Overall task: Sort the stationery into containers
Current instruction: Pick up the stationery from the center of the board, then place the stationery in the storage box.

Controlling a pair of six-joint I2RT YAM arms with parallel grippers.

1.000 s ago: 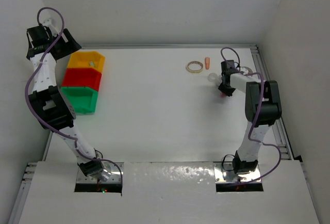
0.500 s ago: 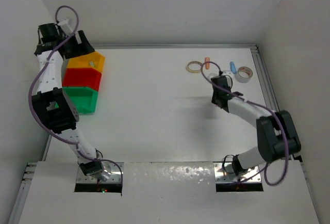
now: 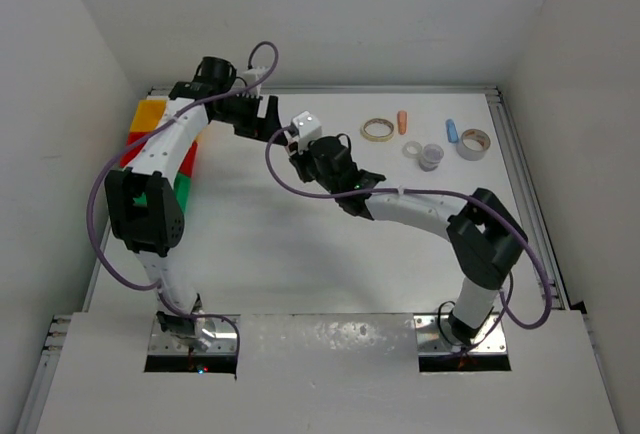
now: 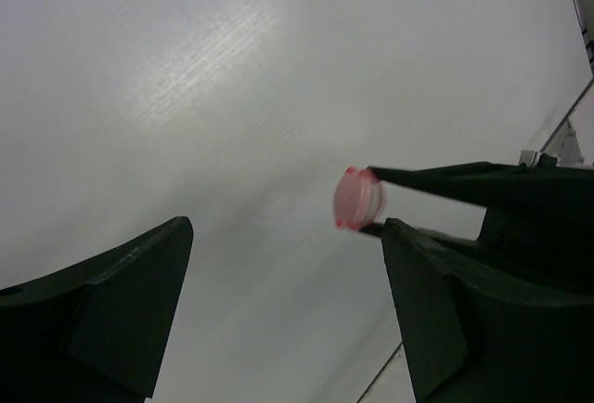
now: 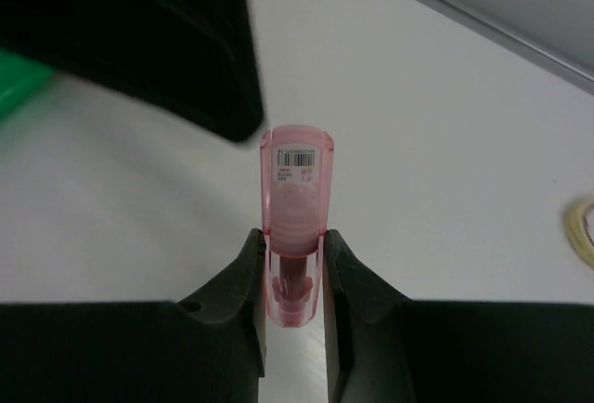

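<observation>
The right gripper (image 5: 293, 240) is closed on a pink capsule-shaped piece (image 5: 297, 180). Both fingers press the lower sides of the piece. Its rounded upper end carries a barcode label (image 5: 299, 163) and projects beyond the fingertips.

The left gripper (image 4: 283, 236) is spread wide and holds nothing. In the left wrist view the pink piece appears end-on in the gap between the 2 fingers (image 4: 111, 301), close to one of them, pinched by the thin tips of the right gripper. Whether the piece lies level with the left fingers cannot be determined.

In the top view both grippers sit just beside each other over the far left-centre of the white table (image 3: 300, 254), near the containers. The 3 bins stand in a row at the left edge:
- yellow bin (image 3: 148, 114), farthest
- red bin (image 3: 190, 159), middle
- green bin (image 3: 181, 189), nearest

The left arm crosses over the row and hides most of it.

The other stationery lies at the far right of the table, well apart from the bins:
- a tan tape ring (image 3: 377, 129) with an orange capsule (image 3: 402, 120) just beside it
- a clear tape ring (image 3: 412, 150) with a small whitish roll (image 3: 431, 158) just beside it
- a blue capsule (image 3: 451, 131) just beside a whitish tape ring (image 3: 472, 142)
</observation>
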